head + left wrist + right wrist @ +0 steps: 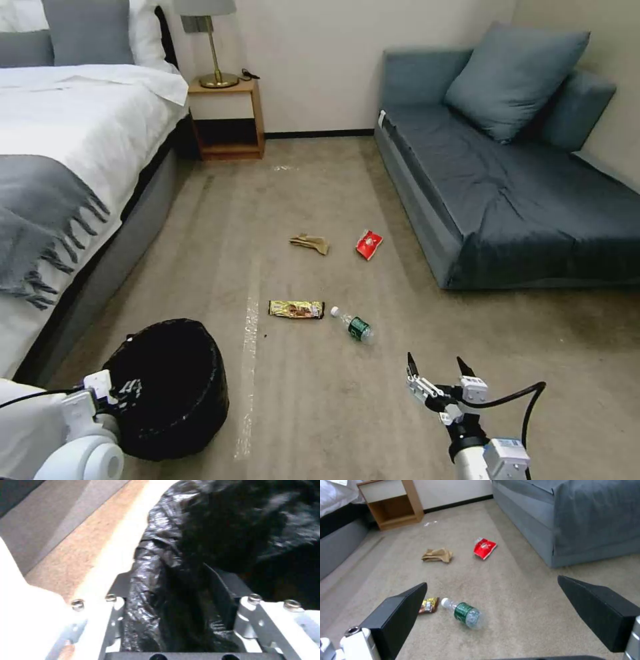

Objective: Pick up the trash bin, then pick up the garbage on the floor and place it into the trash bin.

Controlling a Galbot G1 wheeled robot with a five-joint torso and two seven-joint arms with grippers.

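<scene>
Left wrist view: black-lined trash bin (186, 562) with left pincer (180, 620) closing on its rim.

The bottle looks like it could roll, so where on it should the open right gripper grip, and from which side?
Probably across the labelled middle of the bottle, coming straight down from above. It lies flat on the carpet, cap toward the gold wrapper, so fingers should straddle its round body crosswise. The right gripper hangs open nearby; the left gripper is closing on the bin's rim.
</scene>
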